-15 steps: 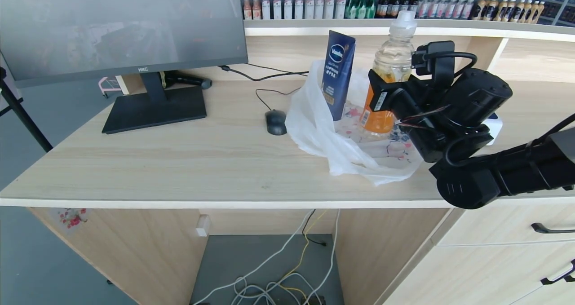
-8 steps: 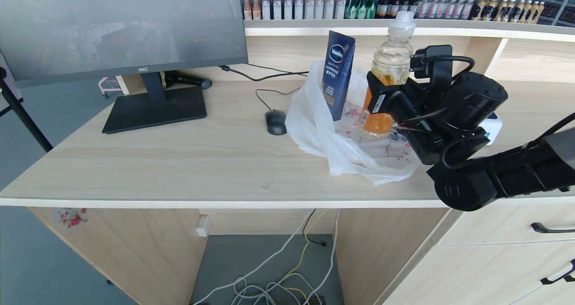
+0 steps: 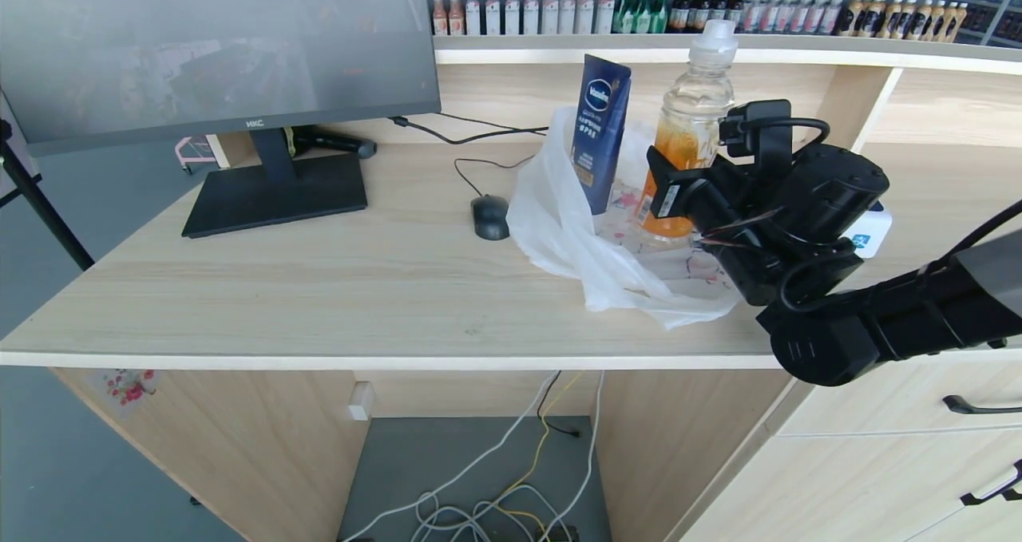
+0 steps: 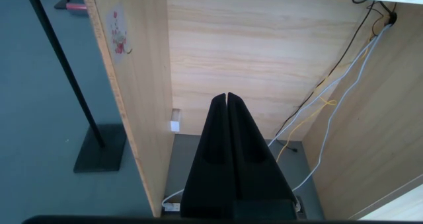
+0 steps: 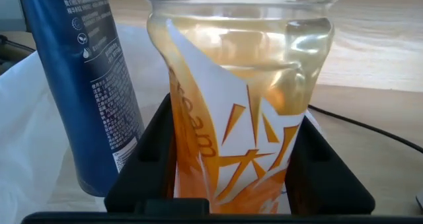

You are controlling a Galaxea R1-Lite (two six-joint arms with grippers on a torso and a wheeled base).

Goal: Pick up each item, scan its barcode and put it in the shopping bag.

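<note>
Wood desk (image 3: pixel 319 286), drinks shelf (image 3: pixel 559 43) behind. Right pincer (image 3: pixel 675 187) clamps the upright bottle (image 3: pixel 695 103) at the shopping bag (image 3: pixel 559 223); left pincer (image 4: pixel 228 118) closed, below the desk.

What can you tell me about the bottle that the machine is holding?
It is a clear plastic bottle with a white cap, an orange-and-white label and pale yellowish drink inside, held roughly upright. The right hand grips its labelled middle from both sides. It is over the open white shopping bag, just beside a dark blue tube standing there. Whether its base touches the bag is hidden.
</note>
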